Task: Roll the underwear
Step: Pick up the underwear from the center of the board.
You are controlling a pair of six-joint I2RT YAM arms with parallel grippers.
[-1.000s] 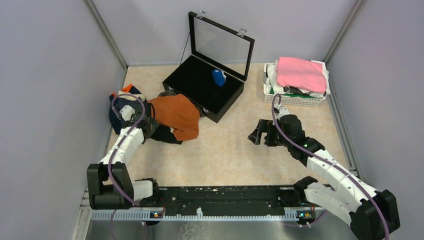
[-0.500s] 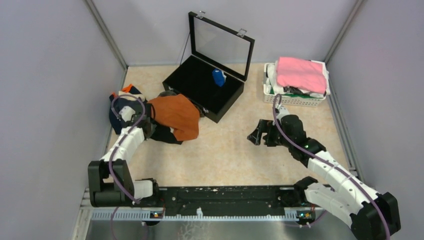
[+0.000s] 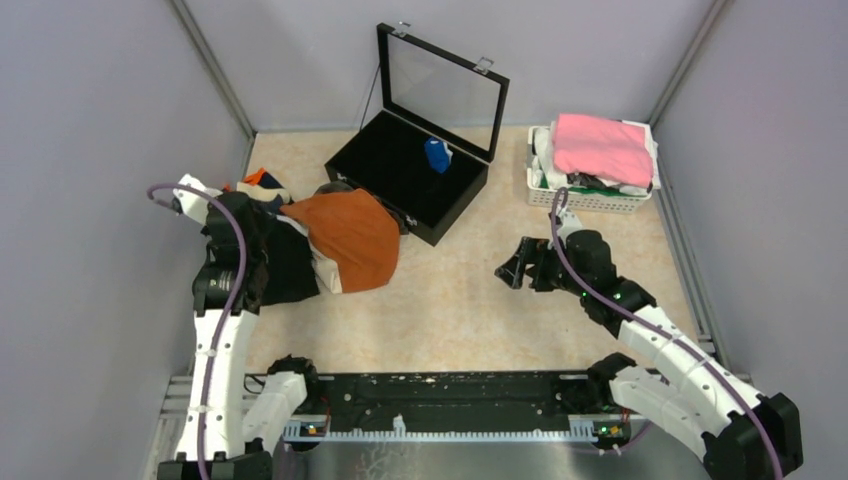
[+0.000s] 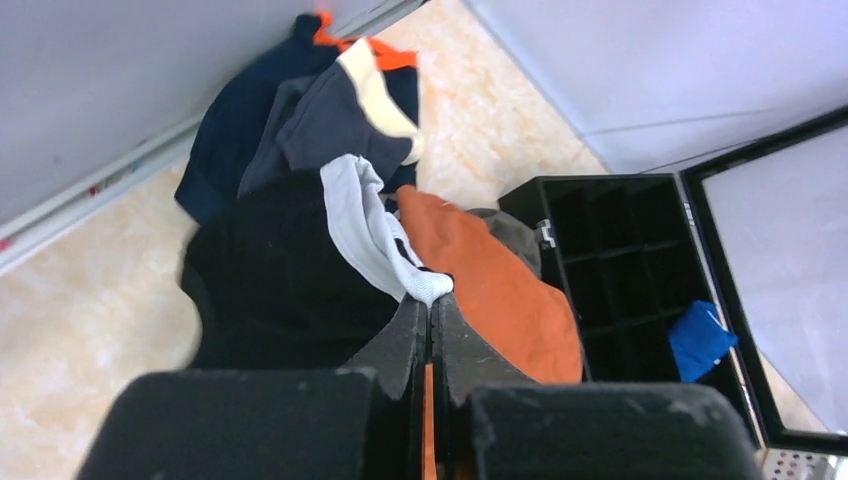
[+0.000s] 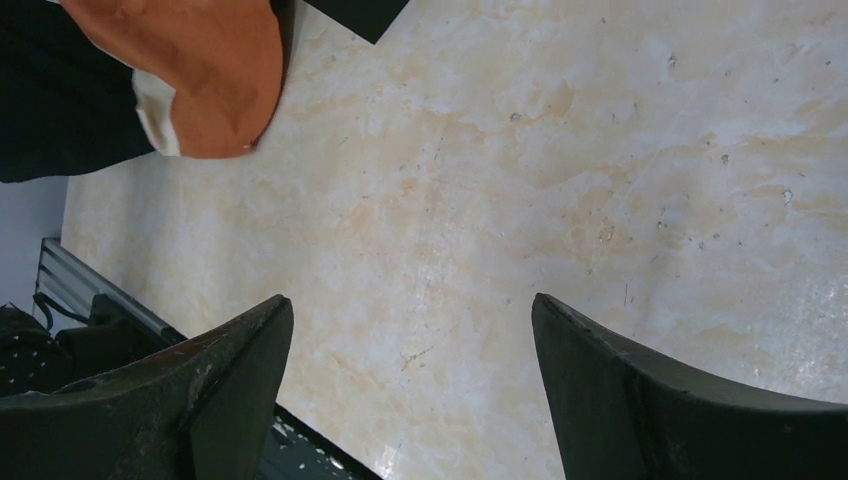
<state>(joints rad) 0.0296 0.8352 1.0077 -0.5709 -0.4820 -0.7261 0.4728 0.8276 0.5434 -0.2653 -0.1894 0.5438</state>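
Left claw (image 4: 430, 310) pinches black underwear (image 4: 275, 290) by white waistband (image 4: 362, 222).

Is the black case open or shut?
Open: its glass lid stands up behind the black case, compartments exposed, one blue roll inside.

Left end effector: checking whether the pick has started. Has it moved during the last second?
Yes. Shut on the black underwear at its waistband, the left end effector has risen, lifting it up from the table.
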